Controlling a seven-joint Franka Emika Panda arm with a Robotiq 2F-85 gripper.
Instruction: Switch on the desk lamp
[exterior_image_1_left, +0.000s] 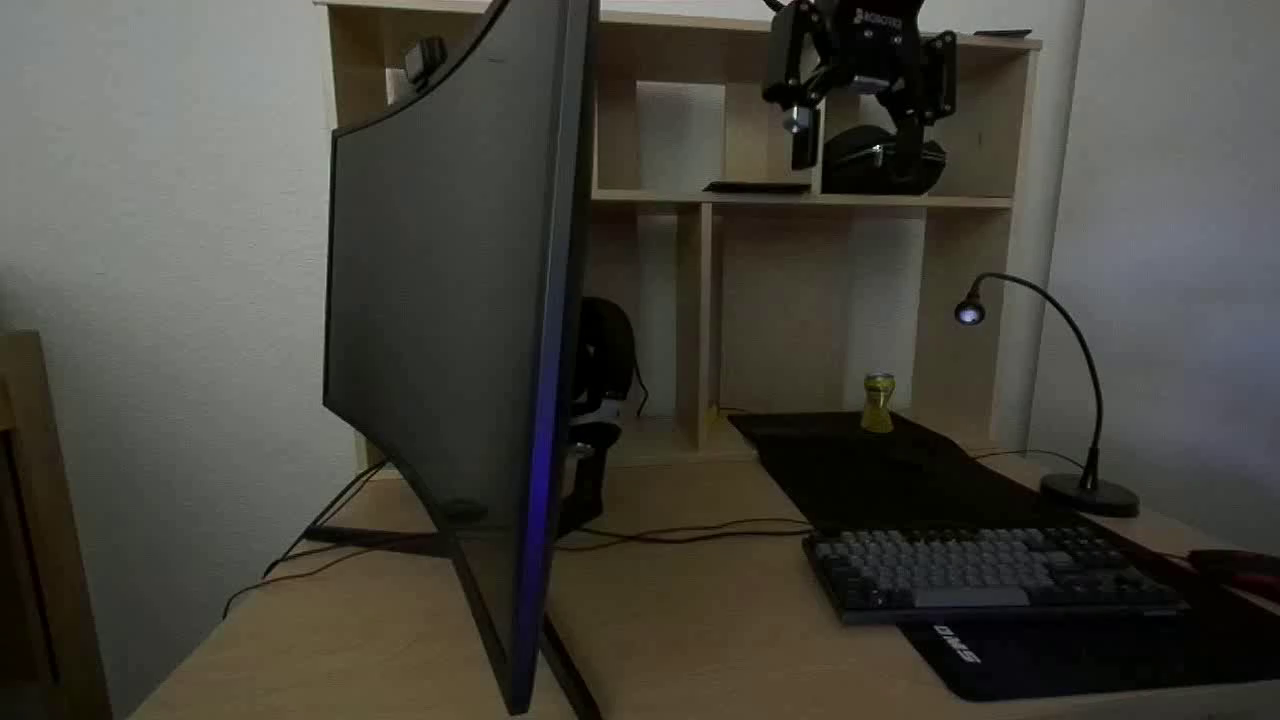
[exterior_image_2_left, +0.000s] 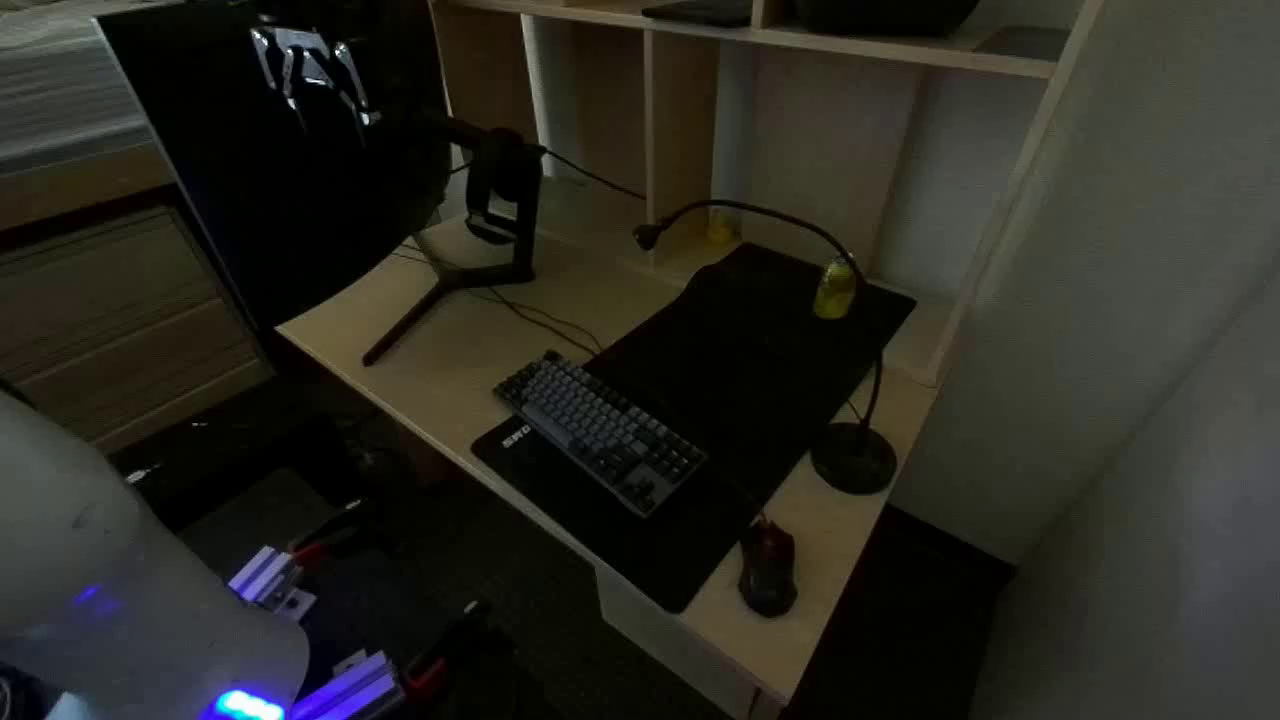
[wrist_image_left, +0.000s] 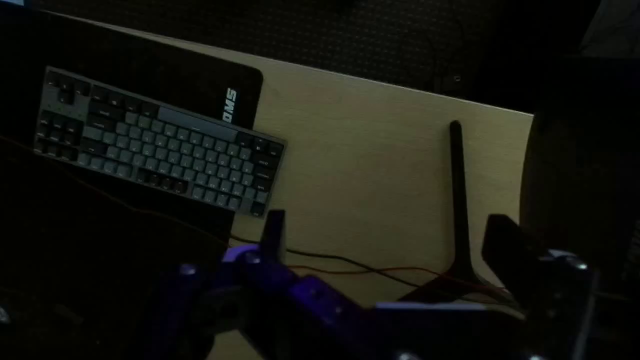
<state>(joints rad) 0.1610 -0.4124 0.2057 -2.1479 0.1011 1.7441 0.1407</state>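
The slim black desk lamp (exterior_image_1_left: 1090, 494) stands upright near the desk's wall side in both exterior views (exterior_image_2_left: 853, 458). Its thin stem arches over to a small head (exterior_image_1_left: 969, 312) that points down and shows a pale bluish face. No bright patch of light shows on the mat below it. My gripper (exterior_image_1_left: 855, 155) hangs high above the desk, in front of the upper shelf, well apart from the lamp. Its fingers are spread with nothing between them in the wrist view (wrist_image_left: 387, 217). The lamp cannot be made out in the wrist view.
A large curved monitor (exterior_image_1_left: 440, 270) stands on a splayed foot (wrist_image_left: 459, 190). A keyboard (exterior_image_2_left: 605, 425) lies on a black mat (exterior_image_2_left: 740, 370). A mouse (exterior_image_2_left: 768, 570) lies near the lamp base. A yellow can (exterior_image_1_left: 877, 403) stands by the shelf (exterior_image_1_left: 800, 200). Cables cross the desk.
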